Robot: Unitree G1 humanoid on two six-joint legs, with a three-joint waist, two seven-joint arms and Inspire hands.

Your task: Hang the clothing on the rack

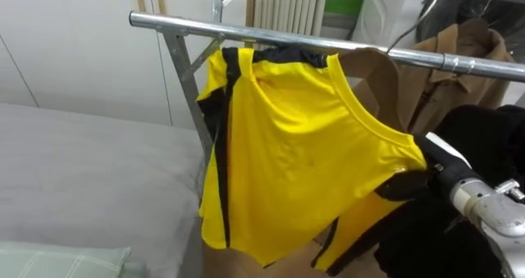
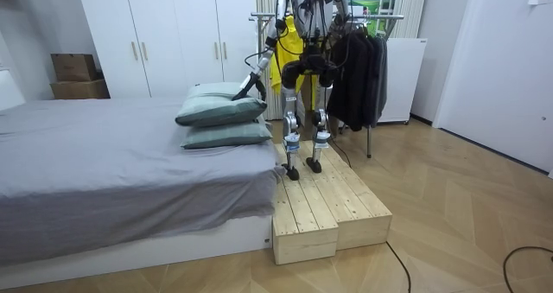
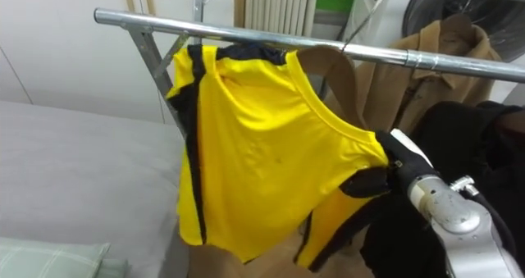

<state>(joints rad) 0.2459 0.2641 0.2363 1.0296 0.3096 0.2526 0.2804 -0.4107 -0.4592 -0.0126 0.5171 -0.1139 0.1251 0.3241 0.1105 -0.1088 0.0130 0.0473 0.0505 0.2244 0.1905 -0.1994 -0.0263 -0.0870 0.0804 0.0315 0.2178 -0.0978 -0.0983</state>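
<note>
- The yellow shirt with black trim fills the middle of the eye views. Its top left shoulder sits right up against the metal rail, and the garment slopes down towards the lower right.
- A hanger hook is visible at the rail, just right of the shirt's black collar.
- The right robot hand, at centre right of the frame, is clamped on the shirt's lower shoulder edge, with dark fingers curled onto the yellow cloth.
- The left robot hand appears in the room view's upper middle, reaching down beside the pillows. Its state cannot be told from there.
- Step in hand, as I judge it: the shirt is at the rail but not yet level, so this is the placing and settling stage.
- The next move likely calls for letting go of the low shoulder. The right robot hand should let go only once the rail takes the weight, or the shirt could slide off.
- At upper right a tan coat hangs on another rail, touching the shirt from behind, with black clothes below it, so there is little room on that side.
- The grey bed lies at lower left.
- In the room view the robot stands on a wooden platform, facing the rack.
</note>
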